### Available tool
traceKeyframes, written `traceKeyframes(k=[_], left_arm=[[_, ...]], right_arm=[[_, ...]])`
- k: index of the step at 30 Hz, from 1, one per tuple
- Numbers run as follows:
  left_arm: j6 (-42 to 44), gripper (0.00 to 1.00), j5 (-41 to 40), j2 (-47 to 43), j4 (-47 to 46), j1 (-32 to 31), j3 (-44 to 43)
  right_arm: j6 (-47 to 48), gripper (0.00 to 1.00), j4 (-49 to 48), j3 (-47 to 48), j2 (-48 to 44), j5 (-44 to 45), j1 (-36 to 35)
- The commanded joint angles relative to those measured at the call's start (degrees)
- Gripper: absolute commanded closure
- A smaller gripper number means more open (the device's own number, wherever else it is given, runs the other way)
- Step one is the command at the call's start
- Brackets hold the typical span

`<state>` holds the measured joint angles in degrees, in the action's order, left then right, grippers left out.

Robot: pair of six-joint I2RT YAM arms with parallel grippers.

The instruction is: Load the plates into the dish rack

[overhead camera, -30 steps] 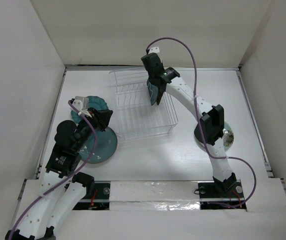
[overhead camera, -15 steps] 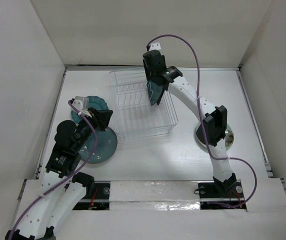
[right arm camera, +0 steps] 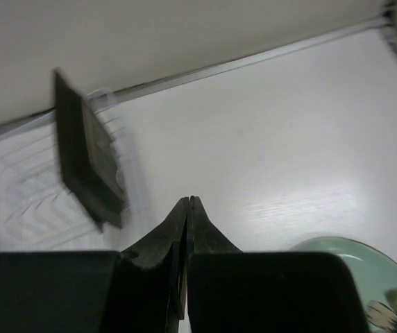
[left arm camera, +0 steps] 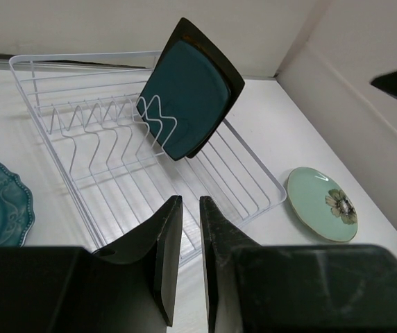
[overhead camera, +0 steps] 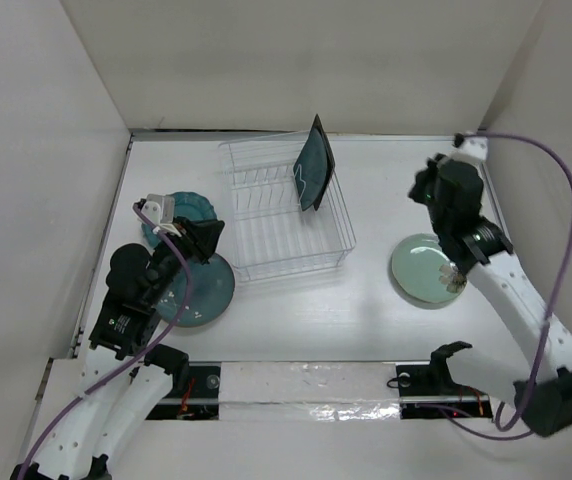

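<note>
I have a square teal plate (overhead camera: 313,172) and a dark square plate standing in the rack (overhead camera: 346,222), far centre. Three lie outside: green plate (overhead camera: 421,272) right, grey-teal plate (overhead camera: 211,290) and scalloped plate (overhead camera: 191,207) left. My right gripper (right arm camera: 187,201) is pinched closed, empty; my left gripper (left arm camera: 190,201) is narrowly parted, empty.

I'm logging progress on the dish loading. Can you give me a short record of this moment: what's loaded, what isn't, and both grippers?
dish rack: white, wire
loaded: square teal plate and dark square plate behind it, standing tilted between the wires
not loaded: pale green plate right of rack; grey-teal round plate and scalloped teal plate left of rack
left gripper: slightly open, empty, by the rack's left side
right gripper: shut, empty, near the pale green plate
</note>
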<state>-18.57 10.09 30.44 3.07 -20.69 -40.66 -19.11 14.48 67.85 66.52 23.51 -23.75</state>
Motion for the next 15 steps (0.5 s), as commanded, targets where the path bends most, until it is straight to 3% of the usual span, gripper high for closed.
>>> traceKeyframes(k=[1,5,9,10,11,14,15], left_arm=[[-0.2,0.86,1.0,-0.6,-2.0,-0.8,-2.5],[-0.1,0.86,0.0,-0.8,-1.8,-0.8,-2.6],[0.2,0.86,-0.5,-1.0,-1.5,-1.5,-2.7],[0.1,0.86,-0.4,-1.2,-1.6,-1.5,-2.8],[0.1,0.86,-0.4,-1.5,-1.5,-1.5,-2.7],[0.1,0.86,-0.8,-2.2,-1.4,-2.0,-2.8],[0.1,0.86,-0.9,-2.4,-1.3,-2.0,-2.8]], right_arm=[[-7.4,1.00,-2.8,-12.5,-8.5,1.7,8.0],[-12.3,1.00,2.3,-29.7,-23.8,-0.6,20.6],[-14.7,0.97,4.4,-36.1,-32.1,-10.9,31.3],[-15.9,0.90,4.4,-36.6,-32.2,-12.2,32.4],[-17.3,0.74,5.0,-36.9,-31.5,-13.2,35.4],[-19.4,0.48,3.7,-39.7,-25.3,-19.2,41.0],[-19.6,0.44,3.2,-40.5,-23.6,-21.2,44.7]])
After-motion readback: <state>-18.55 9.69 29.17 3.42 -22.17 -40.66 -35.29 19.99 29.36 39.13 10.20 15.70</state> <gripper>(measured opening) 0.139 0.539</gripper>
